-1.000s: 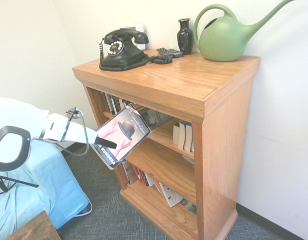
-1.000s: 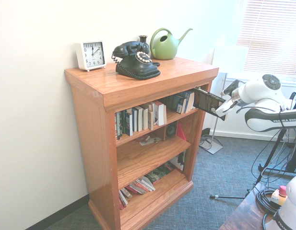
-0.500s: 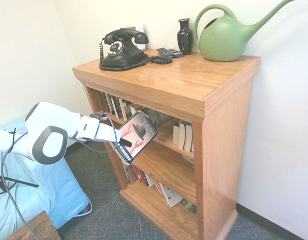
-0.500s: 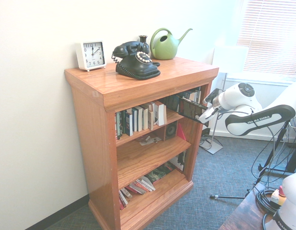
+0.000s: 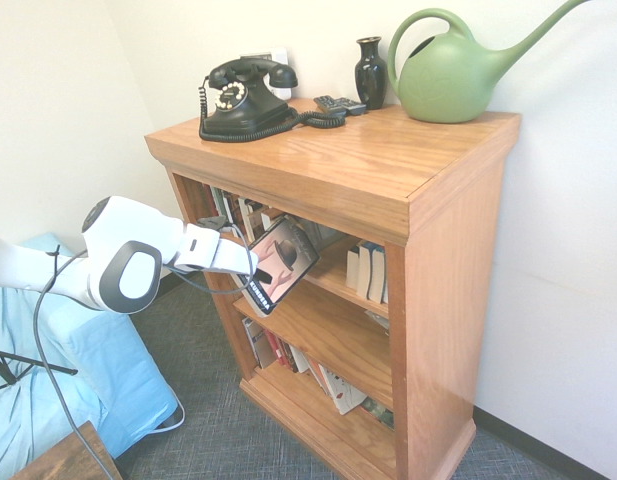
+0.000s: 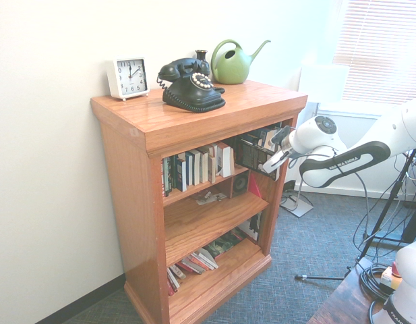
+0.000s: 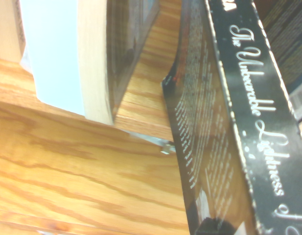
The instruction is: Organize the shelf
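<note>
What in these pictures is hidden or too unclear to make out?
- Title on the book in the hand: wrist view, cut off by the picture's edge.
- Titles of the shelved books: second exterior view, too small.
- Back of the shelf: first exterior view, hidden by the overhanging top.

One shelf [image 5: 388,170] — one telephone [image 5: 244,97], clock [image 6: 127,77], vase [image 5: 370,71], watering can [image 5: 450,75].
</note>
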You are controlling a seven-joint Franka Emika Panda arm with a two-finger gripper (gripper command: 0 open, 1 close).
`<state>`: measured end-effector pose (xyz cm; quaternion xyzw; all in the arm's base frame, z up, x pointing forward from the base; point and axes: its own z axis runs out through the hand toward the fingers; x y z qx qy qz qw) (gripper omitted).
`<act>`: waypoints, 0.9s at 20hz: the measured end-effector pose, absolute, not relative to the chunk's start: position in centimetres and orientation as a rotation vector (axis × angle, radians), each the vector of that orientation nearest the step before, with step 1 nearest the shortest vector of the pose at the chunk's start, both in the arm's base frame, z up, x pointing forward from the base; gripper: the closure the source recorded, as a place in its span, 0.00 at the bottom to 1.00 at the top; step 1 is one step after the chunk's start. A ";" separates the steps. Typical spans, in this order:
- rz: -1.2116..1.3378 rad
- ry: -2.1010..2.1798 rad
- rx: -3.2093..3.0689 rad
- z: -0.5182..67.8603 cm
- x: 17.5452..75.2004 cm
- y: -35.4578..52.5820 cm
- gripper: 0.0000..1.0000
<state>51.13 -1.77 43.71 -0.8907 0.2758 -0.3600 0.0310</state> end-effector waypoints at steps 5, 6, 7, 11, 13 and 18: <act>-1.037 0.870 -2.704 43.0 52.4 -0.1 1.00; -1.031 0.872 -2.704 43.0 52.6 0.0 1.00; -1.028 0.873 -2.706 43.2 52.7 0.1 1.00; -1.029 0.878 -2.702 43.7 53.5 -0.1 1.00; -1.031 0.875 -2.704 43.7 53.9 -0.3 1.00; -1.031 0.864 -2.706 43.2 55.1 0.0 1.00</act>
